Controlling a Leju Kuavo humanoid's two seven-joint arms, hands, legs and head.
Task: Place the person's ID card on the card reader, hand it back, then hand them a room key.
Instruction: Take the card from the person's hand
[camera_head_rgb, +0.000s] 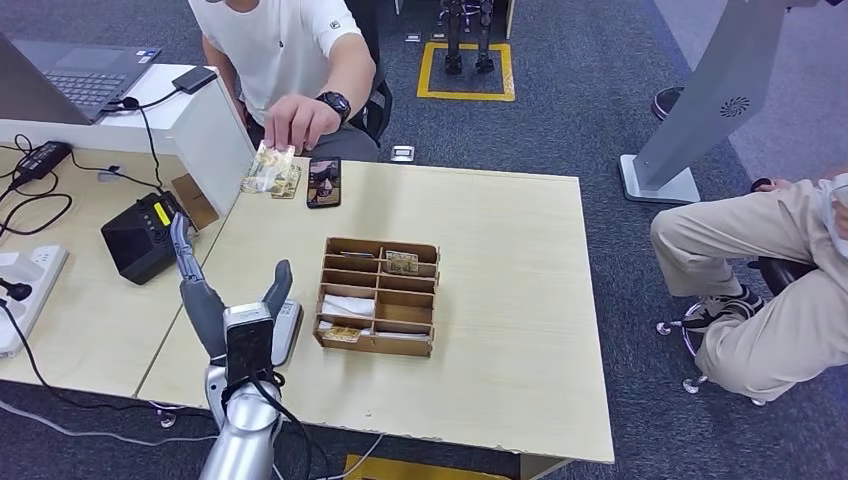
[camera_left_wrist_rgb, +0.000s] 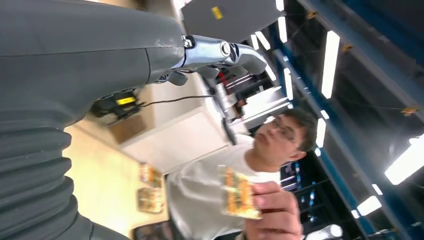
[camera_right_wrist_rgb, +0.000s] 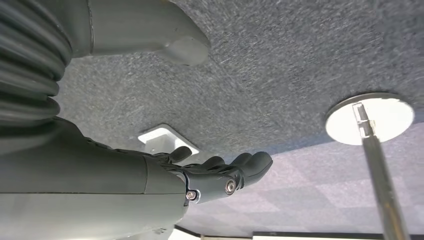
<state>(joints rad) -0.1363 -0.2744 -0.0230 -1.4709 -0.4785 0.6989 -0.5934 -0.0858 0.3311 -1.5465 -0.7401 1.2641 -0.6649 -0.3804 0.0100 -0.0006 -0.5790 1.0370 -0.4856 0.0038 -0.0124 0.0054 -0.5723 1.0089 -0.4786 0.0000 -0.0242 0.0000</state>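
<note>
Handover is the weak point from where I sit: my left hand (camera_head_rgb: 235, 315) hangs above the near edge of the table (camera_head_rgb: 500, 330), fingers spread apart and holding nothing, while the ID card (camera_head_rgb: 272, 160) is at the far edge in the person's hand (camera_head_rgb: 298, 120), well apart from me. In the left wrist view the same card (camera_left_wrist_rgb: 239, 192) is pinched in their fingers and looks blurred, so I judge it may not be steady; if I close on it at a bad moment I could catch their fingers or only a corner, and the card could slip onto the table. A couple of similar cards (camera_head_rgb: 270, 183) and a phone (camera_head_rgb: 324, 182) lie just beside their hand, so a sloppy reach could take the wrong card or shove the phone. The wooden organiser (camera_head_rgb: 379, 296) sits to the right of my hand, between me and part of the far edge, and a low sweep could clip it and shift the room keys I take to be in its compartments. The card reader (camera_head_rgb: 140, 237) stands on the lower desk to my left with cables around it; carrying the card across could snag one. My right hand (camera_right_wrist_rgb: 220, 175) hangs over the carpet, fingers extended and open and holding nothing, so it offers no backup.
</note>
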